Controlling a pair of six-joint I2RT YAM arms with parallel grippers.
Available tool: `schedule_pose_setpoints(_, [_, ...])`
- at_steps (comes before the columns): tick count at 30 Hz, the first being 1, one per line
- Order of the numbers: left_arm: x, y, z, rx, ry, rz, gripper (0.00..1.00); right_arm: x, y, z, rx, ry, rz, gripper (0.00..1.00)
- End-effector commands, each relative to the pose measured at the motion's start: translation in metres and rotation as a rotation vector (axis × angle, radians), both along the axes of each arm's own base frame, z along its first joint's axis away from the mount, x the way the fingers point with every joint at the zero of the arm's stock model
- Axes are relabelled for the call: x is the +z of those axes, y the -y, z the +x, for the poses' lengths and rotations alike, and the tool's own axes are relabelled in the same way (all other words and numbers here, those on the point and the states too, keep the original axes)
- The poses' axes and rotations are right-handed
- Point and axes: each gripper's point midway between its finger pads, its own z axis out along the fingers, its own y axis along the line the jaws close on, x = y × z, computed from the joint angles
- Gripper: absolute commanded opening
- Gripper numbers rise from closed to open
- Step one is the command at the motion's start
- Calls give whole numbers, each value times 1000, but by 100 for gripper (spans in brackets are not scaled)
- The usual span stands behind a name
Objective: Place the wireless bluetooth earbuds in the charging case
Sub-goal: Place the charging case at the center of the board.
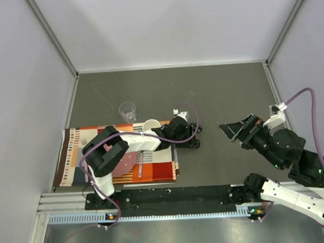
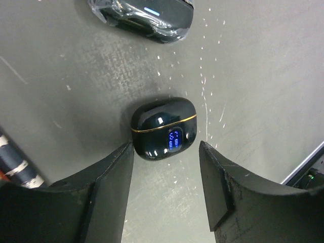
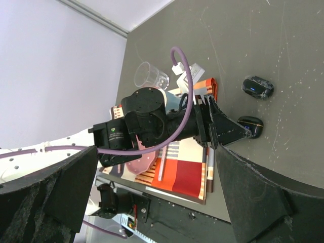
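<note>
A glossy black charging case (image 2: 164, 129) with a gold seam and a lit blue display lies shut on the grey table. My left gripper (image 2: 166, 152) stands open over it, and the case sits just beyond the fingertips with nothing between the jaws. The left finger's tip is at the case's edge. A second black case (image 2: 147, 15) in clear wrap lies farther off. From the right wrist, both cases show: the lit one (image 3: 251, 126) and the wrapped one (image 3: 258, 87). My right gripper (image 1: 227, 130) hovers open and empty to the right. The earbuds are out of view.
A striped placemat (image 1: 153, 170) lies at the left front with a pink plate (image 1: 123, 165) and a pink utensil (image 1: 140, 166) on it. A white mug (image 1: 151, 126) and a clear glass (image 1: 127, 110) stand behind it.
</note>
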Motion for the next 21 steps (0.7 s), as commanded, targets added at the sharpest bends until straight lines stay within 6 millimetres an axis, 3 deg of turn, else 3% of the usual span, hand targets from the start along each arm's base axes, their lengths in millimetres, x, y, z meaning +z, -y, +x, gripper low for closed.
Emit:
schedule_pose_setpoints(1, [36,-3,12,12,92,-2,60,1,4,1,-12,13,3,99])
schedule_pose_setpoints(10, [78,-3,14,-5,173,-56,63,-2,4,1,-19,9,2,99])
schedule_pose_setpoints(15, [128,-19,18,26,324,-87,64,-7,5,3,-30,3,-10,99])
schedule_pose_setpoints(16, [135,-23,19,28,355,-87,79,-9,5,4,-31,1,-16,99])
schedule_pose_setpoints(17, [158,-30,19,40,402,-120,89,-10,5,4,-33,-1,-17,99])
schedule_pose_setpoints(18, [161,-38,19,54,429,-114,98,-12,4,4,-33,-4,-21,99])
schedule_pose_setpoints(19, [170,-44,19,53,474,-111,99,-14,5,5,-36,-7,-26,99])
schedule_pose_setpoints(20, [192,-53,16,66,522,-145,99,-16,4,5,-34,-11,-31,99])
schedule_pose_setpoints(21, [194,-61,15,79,548,-138,99,-18,3,6,-36,-14,-36,99])
